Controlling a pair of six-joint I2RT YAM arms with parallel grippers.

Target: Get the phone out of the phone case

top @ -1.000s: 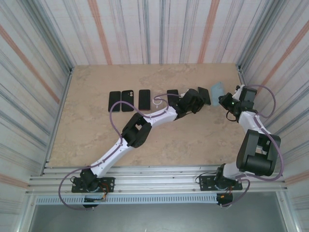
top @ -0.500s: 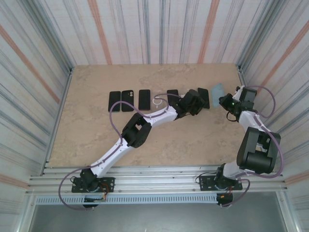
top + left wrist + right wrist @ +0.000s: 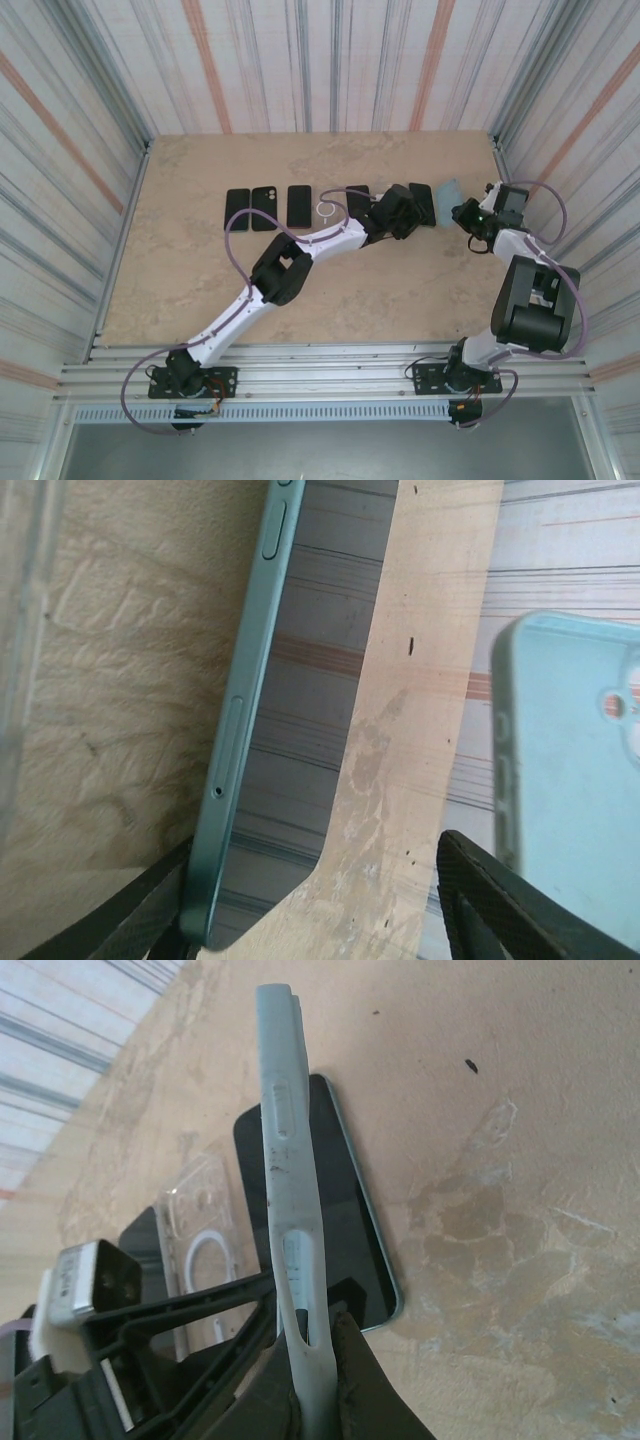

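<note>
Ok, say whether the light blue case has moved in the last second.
Yes, slightly: the light blue case, clamped in the right gripper, has shifted away from the table's far right corner, toward the near edge.

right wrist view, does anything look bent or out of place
The pale blue case, pinched on edge in the right gripper, bows slightly near the grip. The phone lies flat on the table behind it.

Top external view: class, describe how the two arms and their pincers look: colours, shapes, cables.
Both arms, left arm and right arm, have white links with bulky black joint housings. A purplish-grey cable loops along each. The left pincer and right pincer have slim black fingers; a green light glows on the right arm.
</note>
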